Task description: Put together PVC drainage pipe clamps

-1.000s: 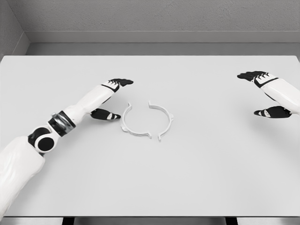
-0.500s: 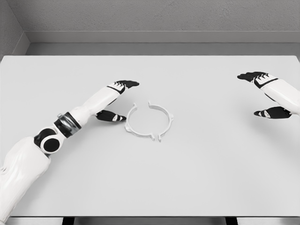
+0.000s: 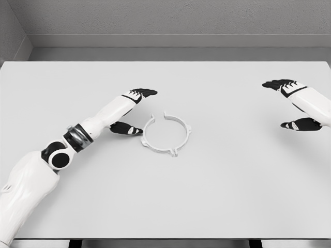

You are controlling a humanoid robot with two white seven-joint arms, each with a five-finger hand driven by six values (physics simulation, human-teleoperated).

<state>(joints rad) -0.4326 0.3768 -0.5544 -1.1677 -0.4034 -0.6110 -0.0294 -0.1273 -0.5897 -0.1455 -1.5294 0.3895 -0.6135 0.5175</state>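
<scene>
A bare simulated test room: one wide white table [image 3: 207, 196] fills the view, backed by a grey textured wall [image 3: 176, 15] and a strip of grey floor [image 3: 176, 53]. Flat lighting and textureless surfaces mark it as a rendered workbench, not a lived-in space.

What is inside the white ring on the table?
Inside the white ring you see only bare table; nothing sits in it. The left hand is beside it, outside. Nothing covers the ring, so no part of its inside is hidden.
</scene>
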